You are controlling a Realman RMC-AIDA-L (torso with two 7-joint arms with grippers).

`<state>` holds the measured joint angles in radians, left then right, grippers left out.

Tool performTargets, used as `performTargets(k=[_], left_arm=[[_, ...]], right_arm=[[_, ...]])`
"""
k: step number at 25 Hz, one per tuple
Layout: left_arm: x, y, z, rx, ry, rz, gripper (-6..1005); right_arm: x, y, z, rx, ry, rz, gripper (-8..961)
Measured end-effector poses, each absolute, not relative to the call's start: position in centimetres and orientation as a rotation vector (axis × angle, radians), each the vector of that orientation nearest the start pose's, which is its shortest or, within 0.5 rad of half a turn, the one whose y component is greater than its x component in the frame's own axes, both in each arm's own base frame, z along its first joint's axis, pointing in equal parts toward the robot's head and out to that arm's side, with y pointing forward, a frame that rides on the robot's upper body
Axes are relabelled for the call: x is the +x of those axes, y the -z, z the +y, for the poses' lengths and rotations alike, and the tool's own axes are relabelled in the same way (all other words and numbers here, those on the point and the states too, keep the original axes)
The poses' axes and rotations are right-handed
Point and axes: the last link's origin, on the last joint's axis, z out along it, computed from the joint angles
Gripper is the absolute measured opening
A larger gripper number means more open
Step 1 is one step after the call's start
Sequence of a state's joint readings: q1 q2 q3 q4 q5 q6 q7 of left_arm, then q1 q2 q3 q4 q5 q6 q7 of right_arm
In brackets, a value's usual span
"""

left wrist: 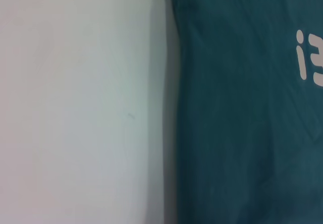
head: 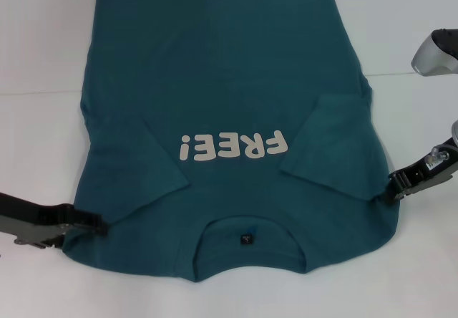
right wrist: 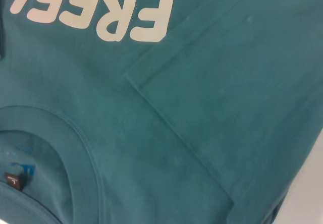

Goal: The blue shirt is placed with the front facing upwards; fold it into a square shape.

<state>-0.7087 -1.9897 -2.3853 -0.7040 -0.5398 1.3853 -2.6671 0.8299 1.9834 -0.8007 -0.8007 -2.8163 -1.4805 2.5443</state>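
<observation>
The blue shirt (head: 229, 82) lies flat on the white table (head: 43, 146), front up, collar toward me. White "FREE!" lettering (head: 232, 146) crosses the chest and a small black neck label (head: 246, 239) sits inside the collar. Both sleeves are folded in over the body. My left gripper (head: 104, 227) lies low on the table, its tip at the shirt's near left shoulder edge. My right gripper (head: 390, 178) meets the shirt's right edge by the folded sleeve. The left wrist view holds the shirt (left wrist: 242, 133) edge beside bare table. The right wrist view shows the shirt (right wrist: 202, 108) and its label (right wrist: 12, 180).
White table surface (left wrist: 75, 103) surrounds the shirt on the left, right and near sides. A grey-white part of the robot's right arm (head: 436, 53) hangs at the upper right. The shirt's hem reaches the table's far part.
</observation>
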Motion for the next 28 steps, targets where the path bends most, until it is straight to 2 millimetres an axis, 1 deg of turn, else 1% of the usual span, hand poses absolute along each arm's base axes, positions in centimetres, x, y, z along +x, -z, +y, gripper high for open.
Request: performTargets(k=[7, 11, 16, 28], left_arm=[[-29.46, -2.65, 37.85, -2.051, -0.035, -1.89, 837], [-29.48, -2.22, 37.76, -2.055, -0.043, -1.907, 837], [-29.4, -1.8, 37.76, -2.062, -0.061, -1.921, 666], [-29.23, -1.94, 38.09, -2.082, -0.095, -1.861, 427]], right_arm=[[25.95, -4.81, 40.12, -2.256, 0.381, 1.51, 37], [25.87, -4.81, 40.17, -2.258, 0.381, 1.507, 38], [25.79, -4.78, 40.21, -2.261, 0.381, 1.504, 39], [25.82, -4.7, 40.21, -2.267, 0.383, 1.499, 38]])
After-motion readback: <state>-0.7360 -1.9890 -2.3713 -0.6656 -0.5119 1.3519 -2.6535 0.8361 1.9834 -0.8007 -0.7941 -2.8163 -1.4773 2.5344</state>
